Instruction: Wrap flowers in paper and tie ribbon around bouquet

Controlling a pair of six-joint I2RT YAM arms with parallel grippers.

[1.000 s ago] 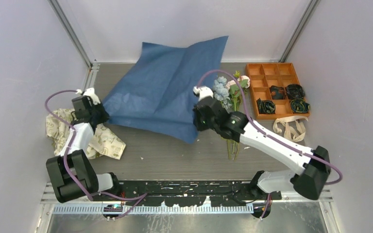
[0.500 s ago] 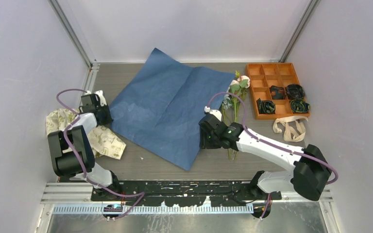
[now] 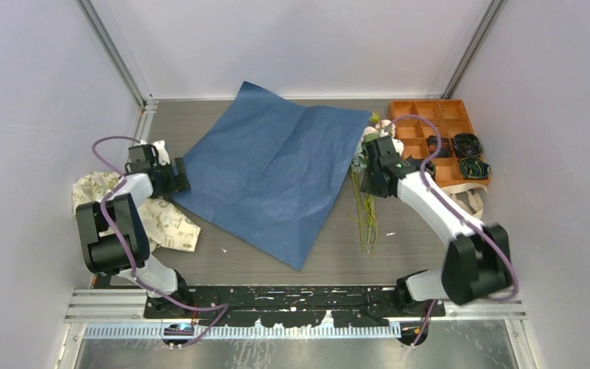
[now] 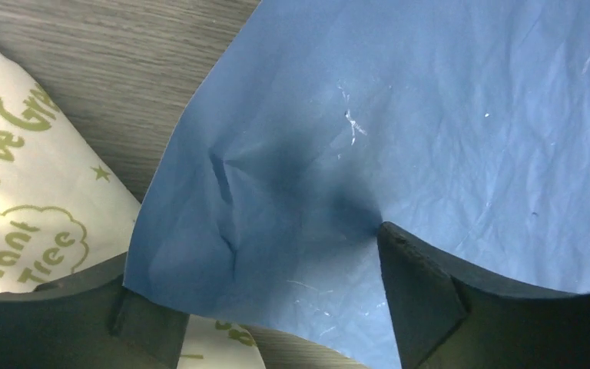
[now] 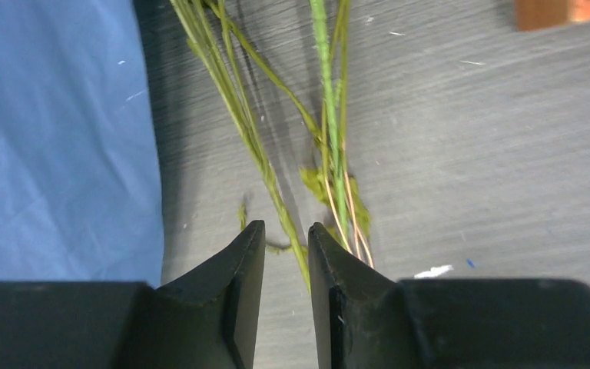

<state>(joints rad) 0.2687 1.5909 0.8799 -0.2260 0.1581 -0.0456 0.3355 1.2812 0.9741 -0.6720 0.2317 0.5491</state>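
Presently, the flowers (image 3: 366,211) lie toward the table's (image 3: 399,254) right edge, just beside the paper (image 3: 269,177), stalks pointing to the near edge. Judgement: light and springy, with thin stalks likely to roll or slip; best taken mid-stalk where they bunch, never at the blooms. The right gripper (image 5: 286,227) hovers over those stalks, jaws narrowly parted, nothing seen between them. The paper lies flat mid-table; thin, crease-prone, best lifted by a corner. The left gripper (image 4: 255,257) stands spread wide over its left corner, beside the printed cloth (image 3: 165,223).
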